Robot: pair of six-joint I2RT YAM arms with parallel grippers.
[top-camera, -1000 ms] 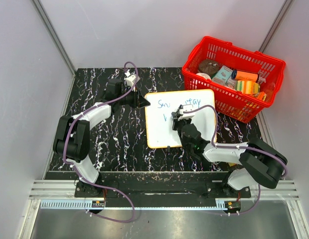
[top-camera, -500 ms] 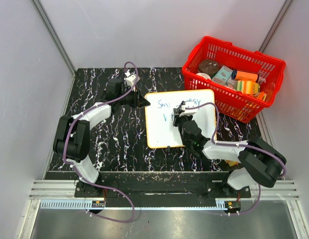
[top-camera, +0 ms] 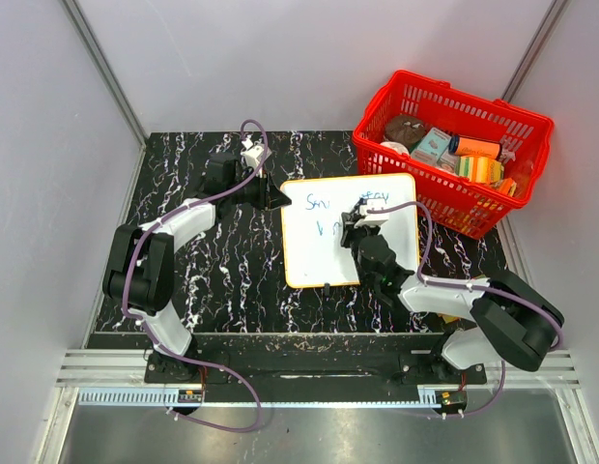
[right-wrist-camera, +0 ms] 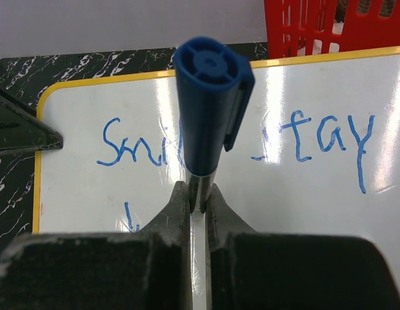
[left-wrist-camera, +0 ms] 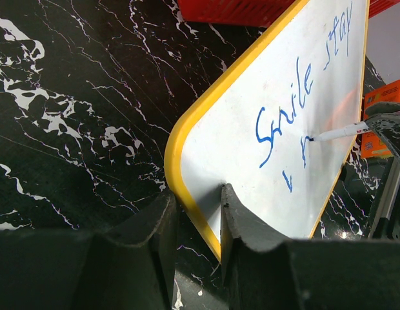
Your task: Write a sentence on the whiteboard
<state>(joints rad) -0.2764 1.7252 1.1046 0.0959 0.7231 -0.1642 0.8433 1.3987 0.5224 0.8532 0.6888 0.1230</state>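
Observation:
The whiteboard [top-camera: 314,256] is propped at a tilt mid-table, white with an orange-yellow frame. The sentence [top-camera: 319,202] in blue reads "Smile stay" on the top line, with a few strokes begun below it. My left gripper [top-camera: 277,200] is shut on the whiteboard's far-left edge; in the left wrist view its jaws [left-wrist-camera: 199,200] pinch the yellow frame. My right gripper [top-camera: 356,227] hovers over the board's middle, shut on a blue-capped marker [right-wrist-camera: 210,97]. The marker's tip touches the board on the second line [left-wrist-camera: 311,137]. The writing also shows in the right wrist view [right-wrist-camera: 329,139].
A red basket [top-camera: 380,101] with several packaged items stands at the back right, close to the whiteboard's far-right corner. The table [top-camera: 203,290] is black marble. Grey walls enclose the left, back and right sides.
My right gripper has moved the marker a little to the right over the board's second line. The left gripper and the whiteboard have not moved.

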